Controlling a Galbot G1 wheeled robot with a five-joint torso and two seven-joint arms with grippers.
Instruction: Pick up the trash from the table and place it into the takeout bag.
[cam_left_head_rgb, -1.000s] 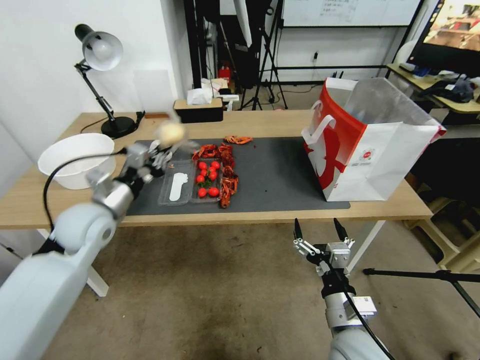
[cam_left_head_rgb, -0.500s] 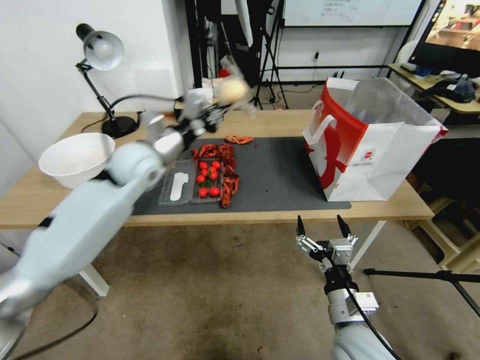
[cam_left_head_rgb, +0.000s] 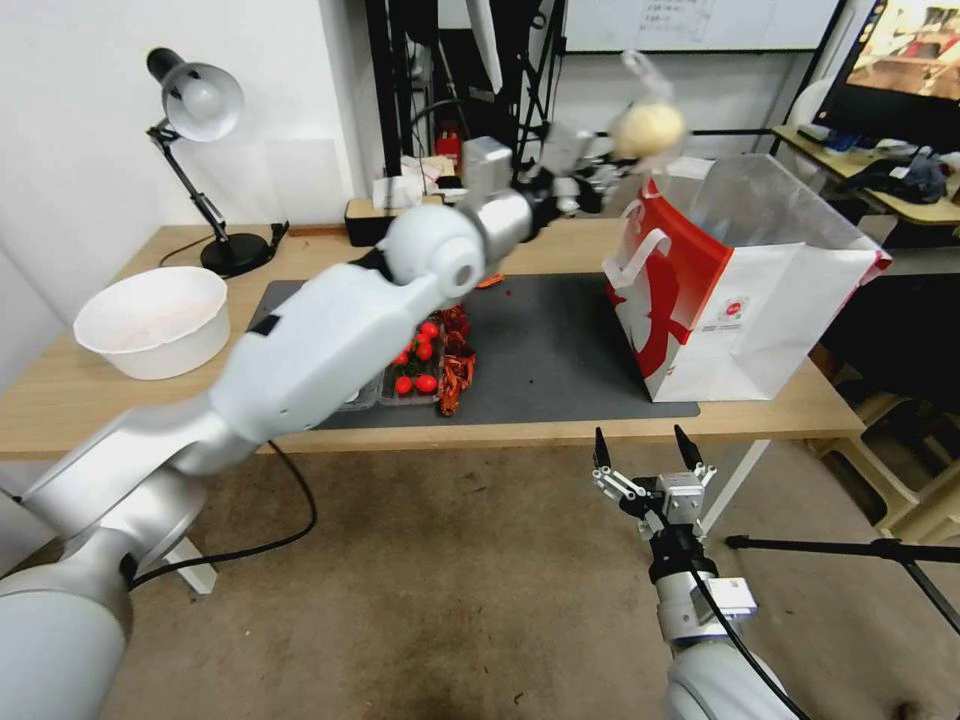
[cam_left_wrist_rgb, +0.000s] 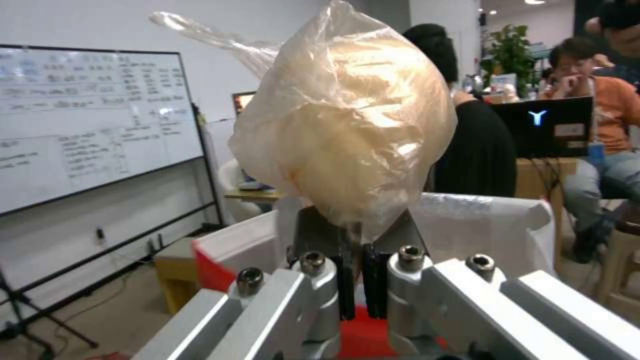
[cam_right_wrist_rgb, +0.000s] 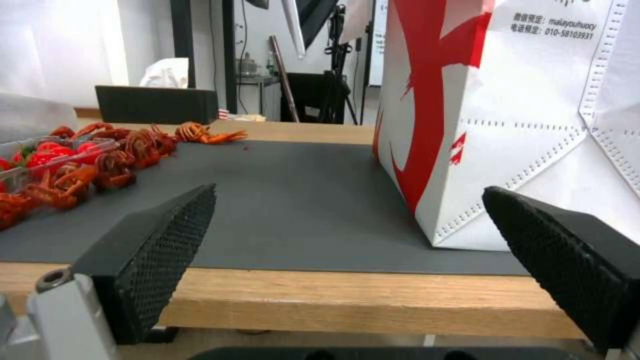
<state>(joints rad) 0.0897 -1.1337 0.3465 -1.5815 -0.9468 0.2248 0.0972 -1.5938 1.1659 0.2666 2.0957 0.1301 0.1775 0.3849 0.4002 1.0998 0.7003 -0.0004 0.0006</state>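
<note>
Trash, a clear bag with pale lump (cam_left_head_rgb: 648, 128), hangs pinched in the left gripper (cam_left_head_rgb: 610, 160) above the takeout bag (cam_left_head_rgb: 740, 290); the wrist view shows the pads (cam_left_wrist_rgb: 347, 290) clamped on plastic. Right gripper (cam_left_head_rgb: 645, 462) waits spread wide in front of the table (cam_right_wrist_rgb: 347, 295).

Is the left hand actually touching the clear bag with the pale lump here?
Touching. In the left wrist view the left hand has its fingers pinched shut on the bottom of the clear bag, which stands up from them above the takeout bag.
</note>
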